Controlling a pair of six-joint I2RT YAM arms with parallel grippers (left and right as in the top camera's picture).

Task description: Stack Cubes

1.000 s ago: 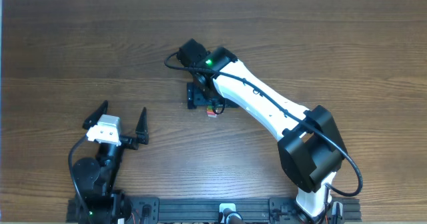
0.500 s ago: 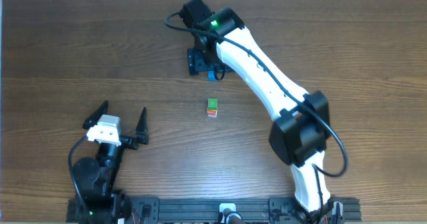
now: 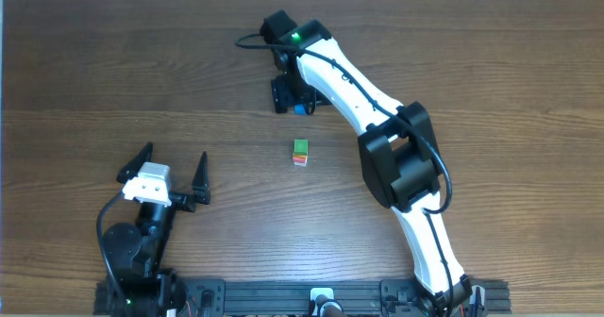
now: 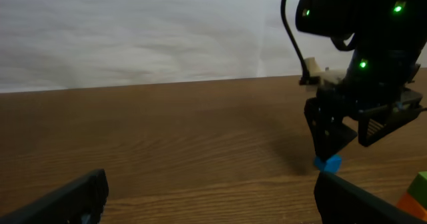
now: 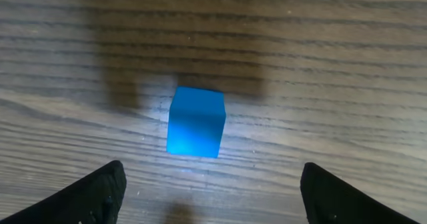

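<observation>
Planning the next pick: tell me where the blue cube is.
Top view: the blue cube sits on the table under the right gripper, farther from the arm bases than the green-and-red stack.

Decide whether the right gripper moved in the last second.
Yes. The right gripper went up the top view, from the green cube to the blue cube.

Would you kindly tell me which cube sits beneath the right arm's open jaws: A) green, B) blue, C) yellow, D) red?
B: the right wrist view shows the blue cube lying on the table between the spread jaws of the right gripper.
</observation>
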